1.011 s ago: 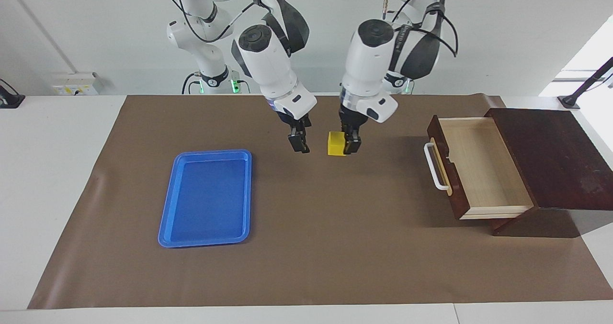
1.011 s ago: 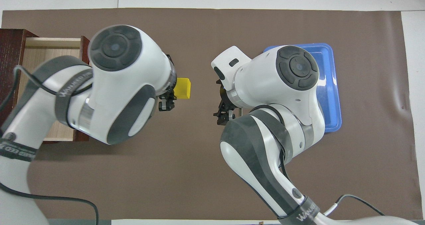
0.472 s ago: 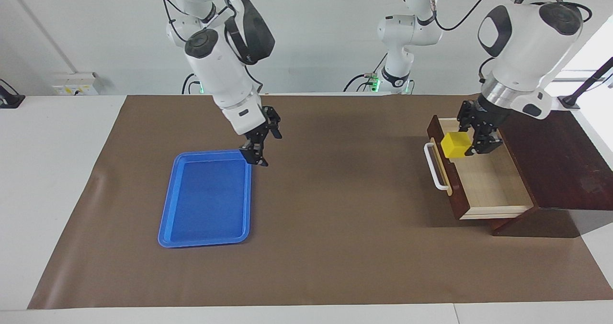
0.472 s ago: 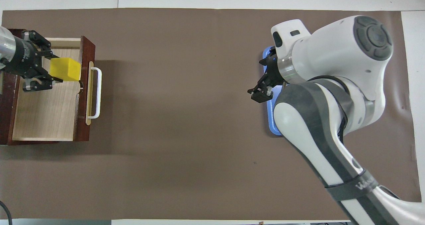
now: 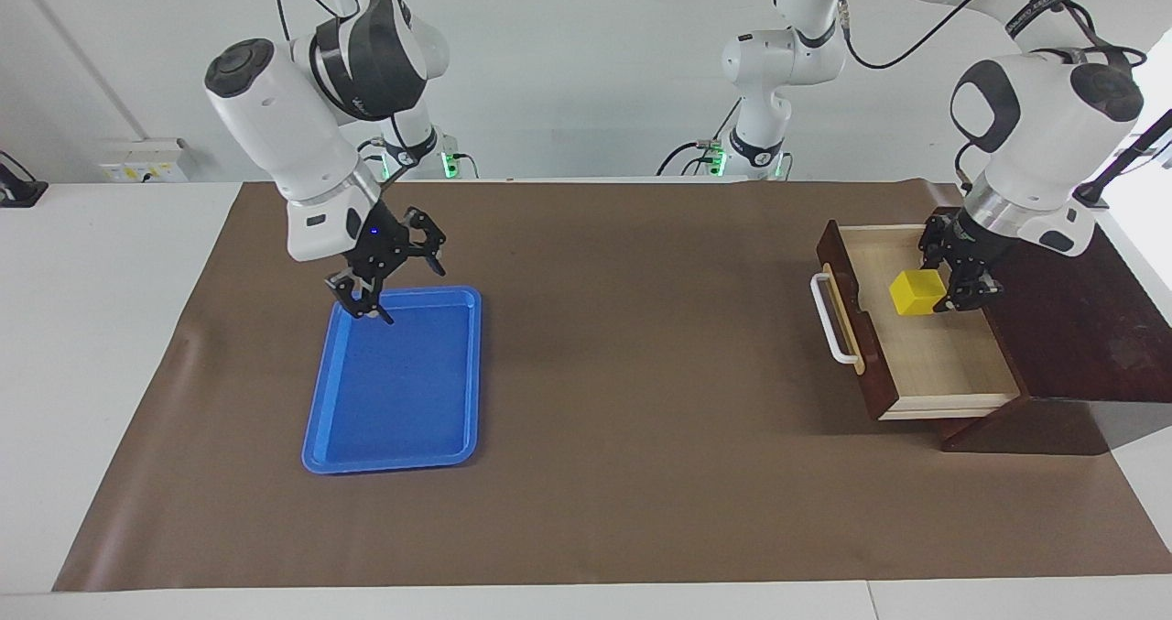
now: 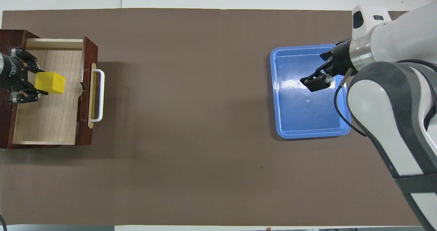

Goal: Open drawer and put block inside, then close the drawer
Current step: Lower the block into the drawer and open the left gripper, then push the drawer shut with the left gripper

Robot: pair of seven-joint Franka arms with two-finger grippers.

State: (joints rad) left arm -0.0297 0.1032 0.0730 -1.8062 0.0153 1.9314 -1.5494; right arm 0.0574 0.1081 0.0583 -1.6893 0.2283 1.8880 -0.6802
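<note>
Left pincer (image 5: 952, 283) grips block (image 5: 916, 292) — no legible writing.

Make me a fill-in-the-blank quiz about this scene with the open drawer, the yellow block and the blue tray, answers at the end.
1. The left end effector is shut on the ______.
2. The block is held over the pale inside of the ______, which stands pulled out.
3. The right end effector hangs over the blue ______.
4. The drawer's white handle has ______ end effector on it.

Answers: block; drawer; tray; no
</note>
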